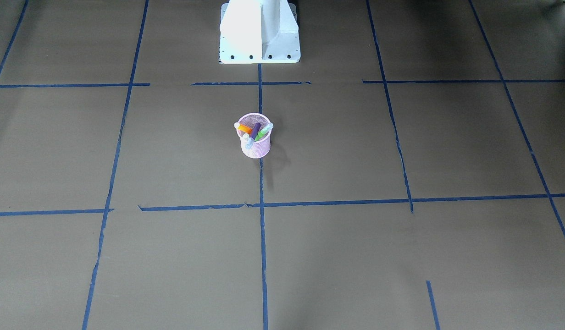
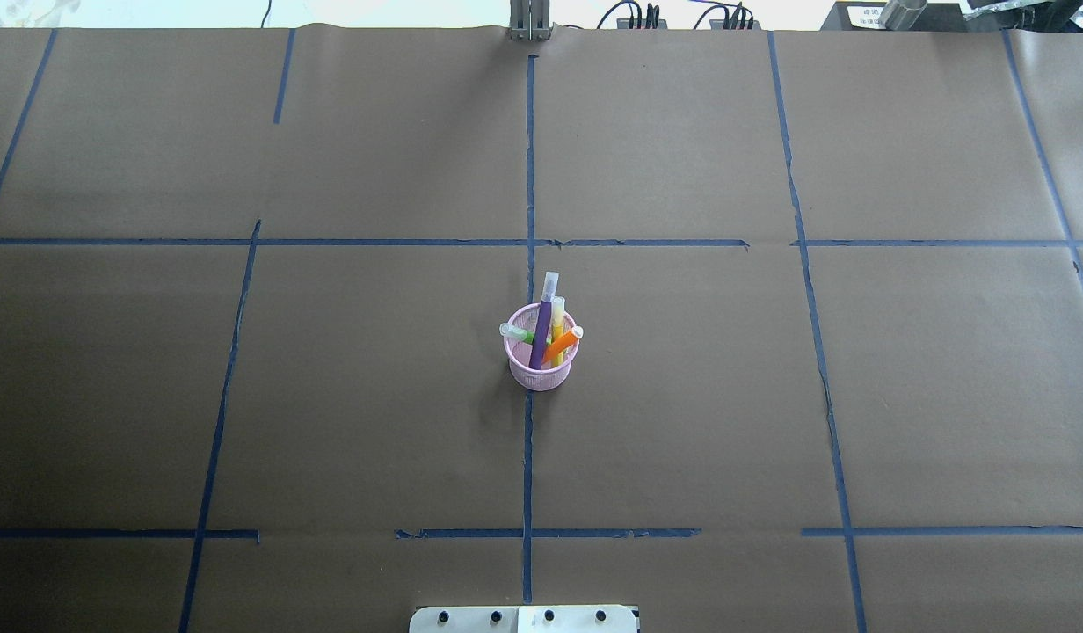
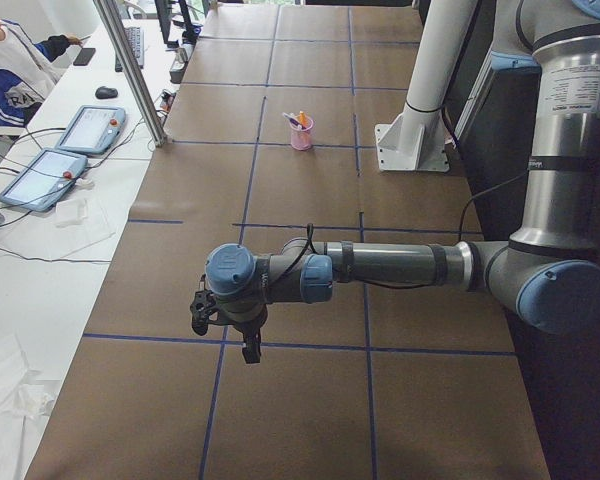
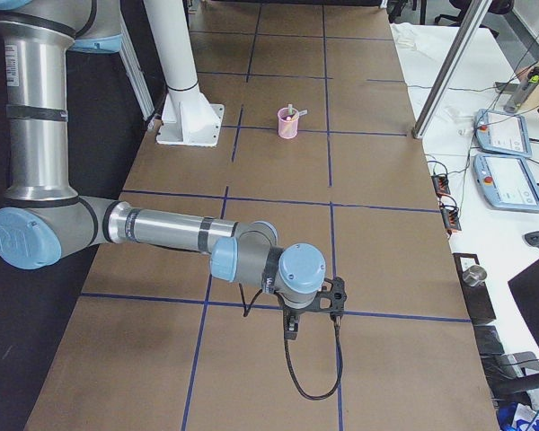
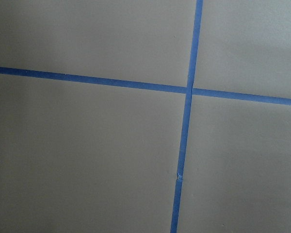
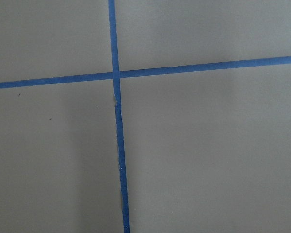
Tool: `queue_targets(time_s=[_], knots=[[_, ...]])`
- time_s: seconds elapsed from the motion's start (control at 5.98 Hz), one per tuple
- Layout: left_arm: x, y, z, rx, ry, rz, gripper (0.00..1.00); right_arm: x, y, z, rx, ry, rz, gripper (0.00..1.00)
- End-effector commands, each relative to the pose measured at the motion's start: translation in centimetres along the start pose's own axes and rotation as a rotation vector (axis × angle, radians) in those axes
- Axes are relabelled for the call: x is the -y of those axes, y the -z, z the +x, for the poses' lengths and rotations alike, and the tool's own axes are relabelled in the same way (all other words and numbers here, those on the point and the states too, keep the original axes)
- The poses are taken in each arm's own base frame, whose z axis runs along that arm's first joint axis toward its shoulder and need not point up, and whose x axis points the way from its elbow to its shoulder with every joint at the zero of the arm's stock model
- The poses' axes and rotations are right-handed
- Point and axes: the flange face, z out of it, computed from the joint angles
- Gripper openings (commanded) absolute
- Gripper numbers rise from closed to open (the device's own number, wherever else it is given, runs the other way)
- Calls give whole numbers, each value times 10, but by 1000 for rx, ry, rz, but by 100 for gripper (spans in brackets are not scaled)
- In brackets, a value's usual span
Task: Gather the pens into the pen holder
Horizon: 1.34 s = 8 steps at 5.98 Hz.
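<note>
Task looks finished, judging by the layout: no pen lies loose on the table (image 2: 243, 396) in any view.

The pink mesh pen holder (image 2: 541, 374) stands upright mid-table on the centre blue tape line (image 2: 528, 457), a bit nearer the robot base than the far edge.

Inside it, all leaning on the rim with pale caps sticking out above:
- purple pen (image 2: 541, 338), tallest, tilted toward the far side
- orange pen (image 2: 562, 345), leaning right
- green pen (image 2: 524, 335), cap poking out left
- a yellow one (image 2: 557, 323) beside the purple

Both arms are parked well away from the holder, toward the table ends. The left gripper (image 3: 248, 350) points down over bare paper, and so does the right gripper (image 4: 290, 327). Each shows only in a side view, so I can't tell whether the jaws are open or closed. Nothing visible is held. The wrist cameras show only brown paper and tape crossings.

Next move, as a guess: none needed beyond confirming the count, or ending the episode.
</note>
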Motion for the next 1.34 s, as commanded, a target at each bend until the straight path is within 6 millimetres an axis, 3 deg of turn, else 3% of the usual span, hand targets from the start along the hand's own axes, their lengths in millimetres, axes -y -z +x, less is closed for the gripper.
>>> queue_targets(time_s=[0.0, 1.17], knots=[[-1, -2, -2, 7, 3, -3, 100, 1, 3, -1, 0, 0, 5, 100], [1, -3, -2, 7, -8, 4, 100, 2, 3, -1, 0, 2, 5, 100]])
